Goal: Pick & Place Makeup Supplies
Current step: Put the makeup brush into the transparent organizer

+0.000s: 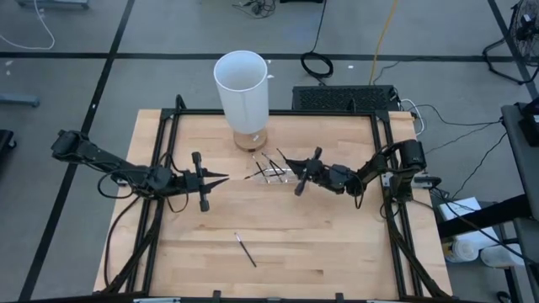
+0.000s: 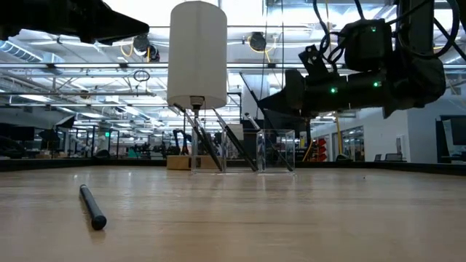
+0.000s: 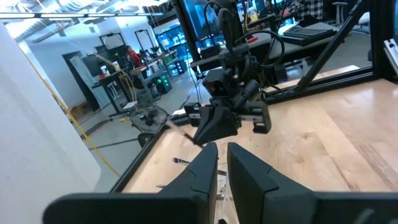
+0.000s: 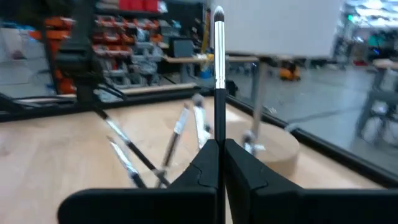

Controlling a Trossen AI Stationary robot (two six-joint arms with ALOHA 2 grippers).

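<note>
Several thin dark makeup brushes point(image 4: 127, 149) lean in a small clear tray point(image 2: 275, 149) at the table's middle, next to the tall white cylinder point(image 1: 242, 88). One more brush point(image 1: 245, 249) lies flat on the wood toward the near edge. My right gripper point(image 1: 284, 160) reaches level to the tray from the right and is shut on one brush point(image 4: 219, 68). My left gripper point(image 1: 224, 178) hovers just left of the tray, pointing at it. Its fingers point(image 3: 205, 163) stand a narrow gap apart, with nothing seen between them. My right gripper pinches the dark handle point(image 4: 219, 127) of one brush between its two fingertips. The brush sticks out beyond the fingers, silver ferrule and bristle end point(image 4: 219, 15) away from the gripper. It is lifted clear of the table and of the other brushes.
The white cylinder stands on a round wooden base point(image 1: 251, 140) right behind the tray. A black metal frame point(image 1: 168, 126) borders the tabletop. Bare wood lies around the single loose brush point(image 2: 92, 206) near the front.
</note>
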